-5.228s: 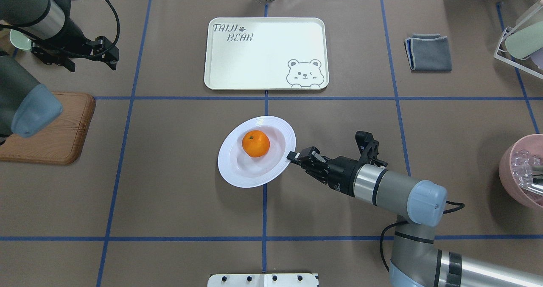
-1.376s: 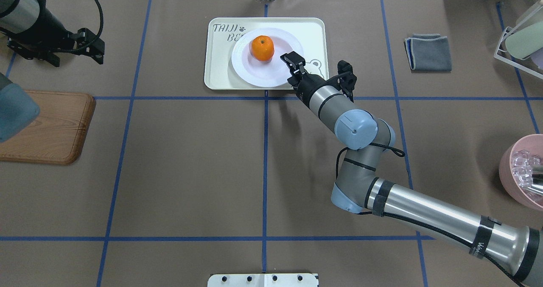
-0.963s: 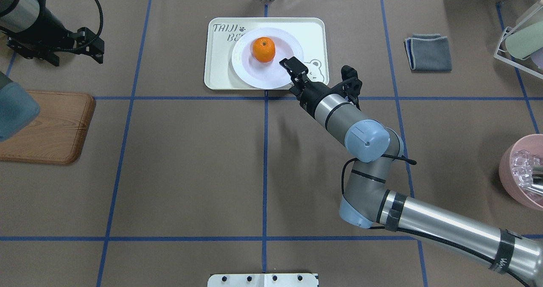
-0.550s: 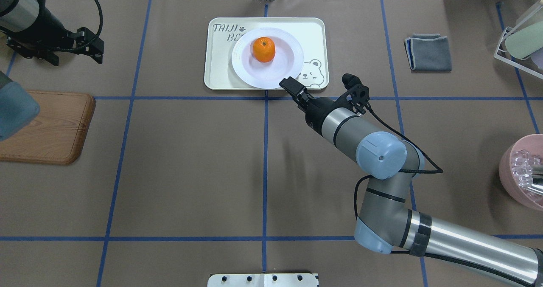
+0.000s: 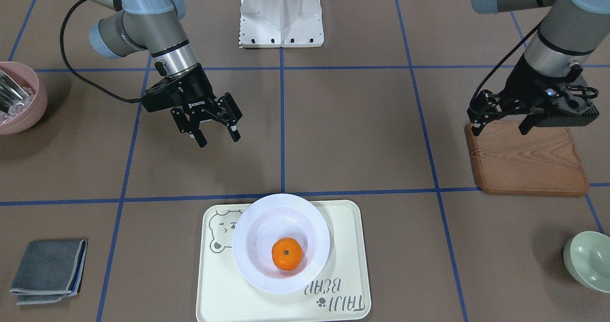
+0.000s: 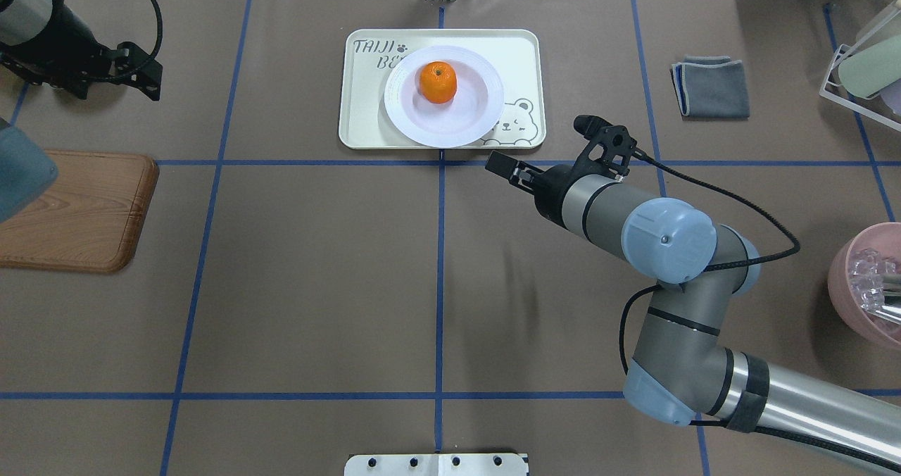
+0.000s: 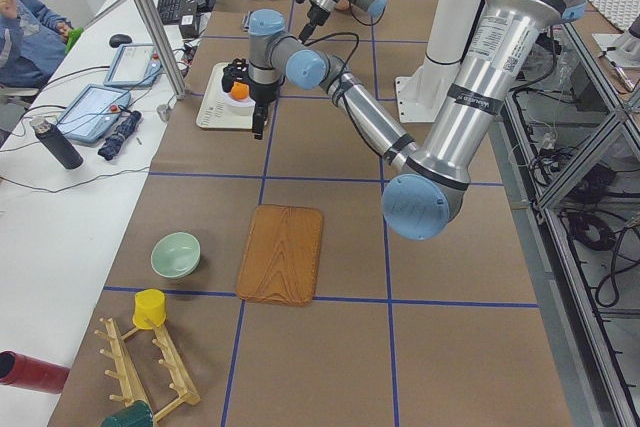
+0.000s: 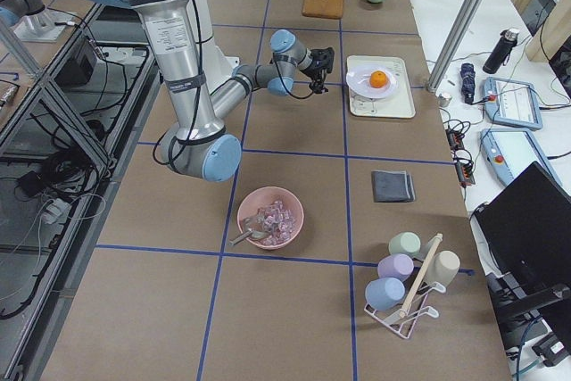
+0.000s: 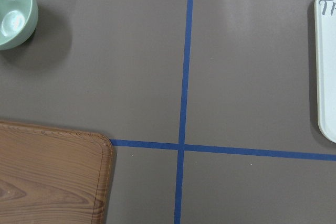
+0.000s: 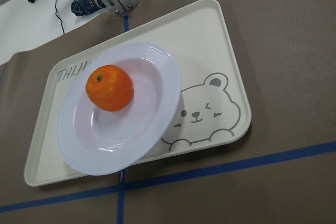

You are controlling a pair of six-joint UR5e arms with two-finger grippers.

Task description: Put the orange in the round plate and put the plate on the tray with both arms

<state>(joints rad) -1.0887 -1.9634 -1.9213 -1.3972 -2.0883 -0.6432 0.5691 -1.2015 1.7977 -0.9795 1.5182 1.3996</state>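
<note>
Though the plate (image 6: 450, 120) looks glossy, stiff and breakable, its wide rim offers the best hold; it sits on the tray (image 6: 362, 110) with the orange (image 6: 437, 83), light and apt to roll, in its well. Right gripper (image 5: 219, 141) hangs near, jaws apart and empty; left gripper (image 5: 498, 127) likewise

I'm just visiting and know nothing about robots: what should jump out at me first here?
The bright orange sits in a white round plate on the cream bear tray, at the far middle of the table. The right gripper hangs open and empty just short of the tray.
</note>
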